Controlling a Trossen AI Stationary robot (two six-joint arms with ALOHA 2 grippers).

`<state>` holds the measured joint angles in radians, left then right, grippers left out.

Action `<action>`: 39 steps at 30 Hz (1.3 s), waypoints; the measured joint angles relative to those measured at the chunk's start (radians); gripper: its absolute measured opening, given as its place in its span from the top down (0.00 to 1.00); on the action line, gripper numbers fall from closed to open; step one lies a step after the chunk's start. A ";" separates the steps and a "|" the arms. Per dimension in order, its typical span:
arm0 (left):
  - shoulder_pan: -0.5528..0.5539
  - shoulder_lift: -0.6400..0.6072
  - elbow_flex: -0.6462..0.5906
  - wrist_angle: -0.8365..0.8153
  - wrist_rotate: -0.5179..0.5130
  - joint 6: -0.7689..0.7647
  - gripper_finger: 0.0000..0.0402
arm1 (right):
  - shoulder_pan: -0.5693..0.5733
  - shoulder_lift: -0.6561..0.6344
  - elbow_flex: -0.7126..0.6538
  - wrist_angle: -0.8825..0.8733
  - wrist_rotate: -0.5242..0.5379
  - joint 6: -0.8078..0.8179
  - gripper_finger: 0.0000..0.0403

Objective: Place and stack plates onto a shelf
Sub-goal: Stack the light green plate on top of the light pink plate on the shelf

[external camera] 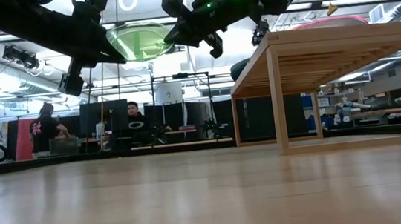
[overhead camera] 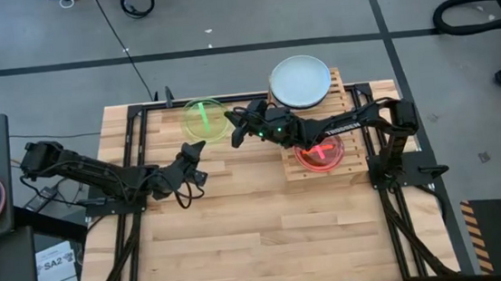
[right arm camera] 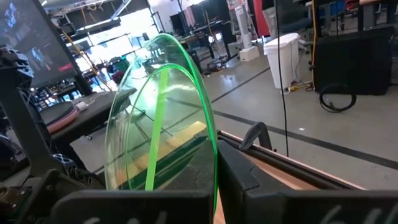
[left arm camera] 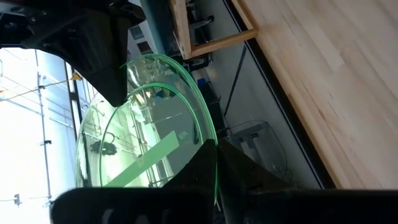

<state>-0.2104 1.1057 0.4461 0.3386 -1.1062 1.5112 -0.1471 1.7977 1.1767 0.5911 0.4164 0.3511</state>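
A translucent green plate (overhead camera: 205,119) is up in the air over the far left of the table, about level in the low view (external camera: 141,40). My left gripper (overhead camera: 197,148) stands at its near rim and my right gripper (overhead camera: 233,122) at its right rim, both shut on it. The slatted wooden shelf (overhead camera: 349,104) stands on the right. A pale grey plate (overhead camera: 300,80) lies on its far end and a translucent pink plate (overhead camera: 321,152) on its near end. My left gripper pinches the green plate's near rim (left arm camera: 210,134) between its two fingers, coming level from the table's left side. The plate is lifted clear of the table. My right gripper pinches the plate's right rim (right arm camera: 211,134) between its two fingers, reaching level from the right. The plate (external camera: 141,40) hangs clear between both grippers.
The wide plank tabletop (overhead camera: 258,231) is bare in front of and left of the shelf. The shelf stands on legs (external camera: 277,96) well above the tabletop. People sit at desks in the room beyond the far edge (external camera: 135,119).
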 joint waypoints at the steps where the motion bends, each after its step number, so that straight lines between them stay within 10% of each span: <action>1: 0.000 0.000 0.000 0.000 0.000 0.000 0.96 | 0.000 0.000 0.000 0.000 0.000 0.000 0.97; 14: 0.000 0.000 0.000 0.002 0.031 -0.134 0.73 | -0.007 -0.003 0.000 -0.002 -0.002 -0.014 0.97; 26: -0.001 0.000 0.000 0.002 0.222 -0.350 0.71 | -0.111 -0.177 0.000 -0.059 0.003 -0.122 0.97; 39: 0.000 0.000 0.000 0.001 0.236 -0.409 0.70 | -0.145 -0.706 0.000 -0.841 -0.148 0.105 0.97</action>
<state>-0.2104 1.1060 0.4461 0.3397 -0.8703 1.1027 -0.2921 1.0917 1.1765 -0.2502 0.2682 0.4566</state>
